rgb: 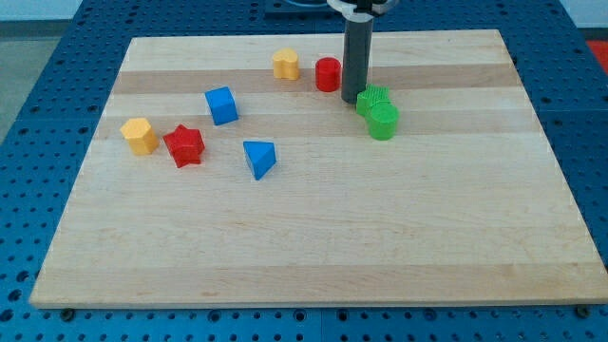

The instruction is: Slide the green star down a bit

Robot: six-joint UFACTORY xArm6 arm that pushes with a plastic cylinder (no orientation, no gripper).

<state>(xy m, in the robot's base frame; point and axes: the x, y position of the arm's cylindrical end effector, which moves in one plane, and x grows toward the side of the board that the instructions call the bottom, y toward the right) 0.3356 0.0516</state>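
Observation:
The green star point(373, 99) lies on the wooden board point(313, 237), right of centre near the view's top. A green cylinder point(384, 122) touches it just below and to the right. My tip point(351, 100) stands at the star's left edge, touching or nearly touching it. The dark rod rises from there to the view's top. A red cylinder point(328, 74) stands just up and left of the rod.
A yellow block point(285, 64) lies left of the red cylinder. A blue cube point(221, 104), a blue triangle point(258, 158), a red star point(184, 145) and a yellow hexagonal block point(140, 135) lie on the board's left half.

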